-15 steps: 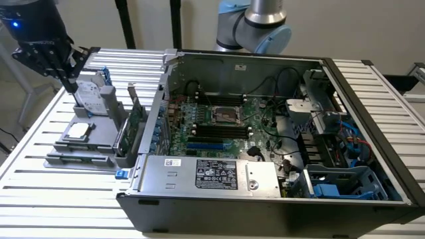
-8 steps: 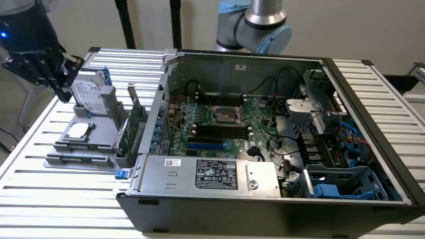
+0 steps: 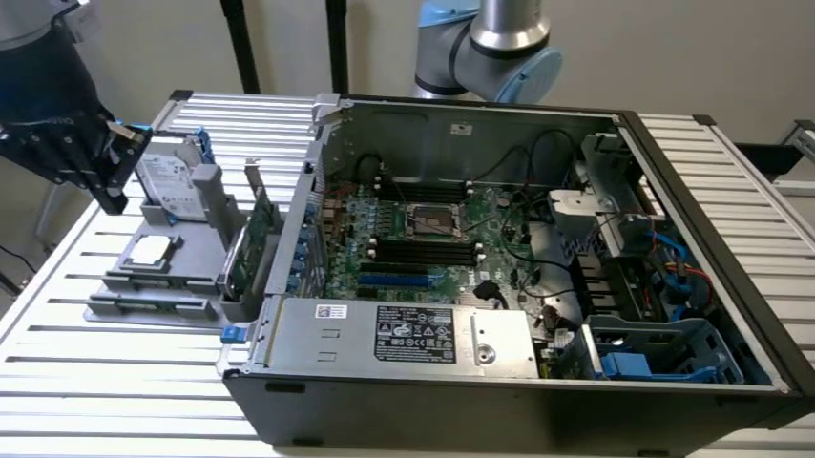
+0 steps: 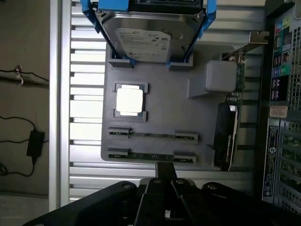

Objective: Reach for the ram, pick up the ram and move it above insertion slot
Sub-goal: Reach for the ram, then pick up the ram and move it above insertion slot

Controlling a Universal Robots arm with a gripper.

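The hand [image 4: 164, 172], fingers together and empty, is hovering over the worktop [image 4: 84, 141] just off the grey tray's [image 4: 160, 101] edge, with the ram [image 4: 151, 157] sitting just ahead, lying lengthwise along that edge.

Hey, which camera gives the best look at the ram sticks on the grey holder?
The wrist view: it looks straight down on both ram sticks, lying parallel in the grey holder. The exterior view catches them at a shallow angle, as thin strips along the holder's near edge.
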